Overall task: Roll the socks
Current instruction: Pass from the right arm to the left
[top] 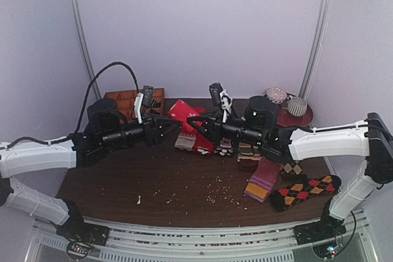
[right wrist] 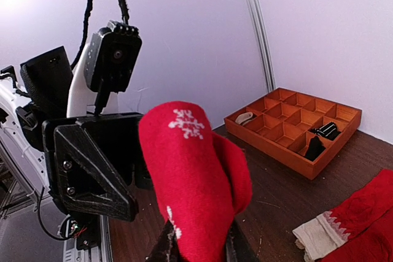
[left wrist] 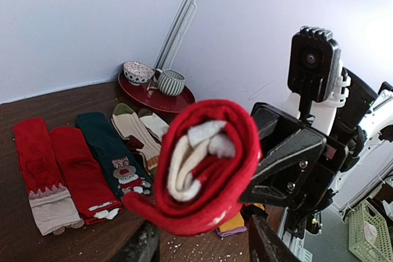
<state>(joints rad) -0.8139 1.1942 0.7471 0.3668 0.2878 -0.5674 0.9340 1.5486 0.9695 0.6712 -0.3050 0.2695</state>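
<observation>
The rolled socks (left wrist: pixel 209 151) are up in the air over the table (top: pixel 153 182), caught in the right gripper. The right gripper (right wrist: pixel 199 246) looks pinched shut on the red bundle, and the left gripper is open beside it. It's a soft, light, squishy thing with the cream cuff curled inside, so I reckon it'll spring open if let go. Best bet is to squeeze across the whole thickness of the roll, not just the outer layer.
</observation>
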